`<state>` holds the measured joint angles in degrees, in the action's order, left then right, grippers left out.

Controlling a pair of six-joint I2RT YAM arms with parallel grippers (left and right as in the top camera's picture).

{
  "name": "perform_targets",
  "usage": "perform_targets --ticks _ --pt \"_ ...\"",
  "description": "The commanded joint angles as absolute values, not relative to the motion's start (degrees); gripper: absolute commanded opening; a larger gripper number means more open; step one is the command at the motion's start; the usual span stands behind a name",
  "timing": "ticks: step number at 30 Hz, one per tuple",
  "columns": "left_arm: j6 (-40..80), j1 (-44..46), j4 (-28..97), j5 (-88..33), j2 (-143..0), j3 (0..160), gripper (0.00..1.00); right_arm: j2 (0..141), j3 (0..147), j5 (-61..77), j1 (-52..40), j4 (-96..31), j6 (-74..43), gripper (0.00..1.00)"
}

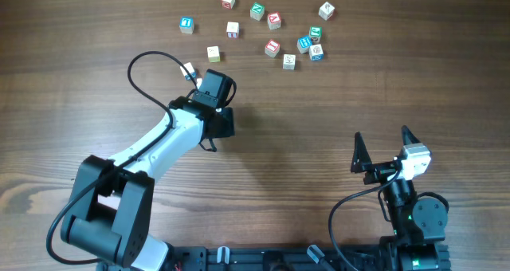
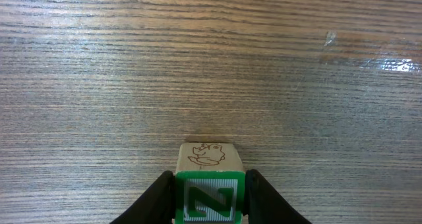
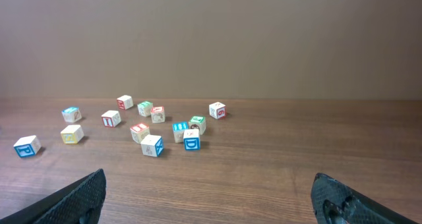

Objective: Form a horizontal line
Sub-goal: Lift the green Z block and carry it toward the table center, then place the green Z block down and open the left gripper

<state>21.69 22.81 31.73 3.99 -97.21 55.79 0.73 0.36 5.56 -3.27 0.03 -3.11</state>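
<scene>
Overhead, left tool (image 2: 210,199) hides its clamped green N cube (image 2: 208,158); right tool (image 1: 382,135) gapes.

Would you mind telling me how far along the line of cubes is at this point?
Nothing looks done: no row exists, and the loose cubes lie scattered. In hand: the left claw grips a green N cube. Left: setting it down and lining others beside it; the right claw stands open.

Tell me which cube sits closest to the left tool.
The green N cube, held between the fingers of the left tool; the other cubes lie loose and scattered on the table, away from it.
</scene>
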Motion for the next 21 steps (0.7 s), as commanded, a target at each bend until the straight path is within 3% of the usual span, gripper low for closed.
perform_targets --ticks 1,6,9,17,19,21 --pt "21.4 23.0 31.4 5.0 -96.7 55.3 0.31 0.3 0.3 6.3 -3.0 0.4 -2.6 1.0" --pt "21.4 23.0 31.5 5.4 -96.7 55.3 0.33 0.3 0.3 6.3 -3.0 0.4 -2.6 1.0" --pt "21.4 23.0 31.5 5.4 -96.7 55.3 0.49 0.3 0.3 6.3 -3.0 0.4 -2.6 1.0" --pt "21.2 21.8 34.8 3.0 -93.3 59.3 0.79 0.3 0.3 6.3 -3.0 0.4 -2.6 1.0" --pt "21.2 18.8 38.5 3.0 -90.5 69.1 0.59 0.3 0.3 6.3 -3.0 0.4 -2.6 1.0" --pt "21.2 17.3 38.0 3.0 -89.9 74.3 0.54 0.3 0.3 6.3 -3.0 0.4 -2.6 1.0"
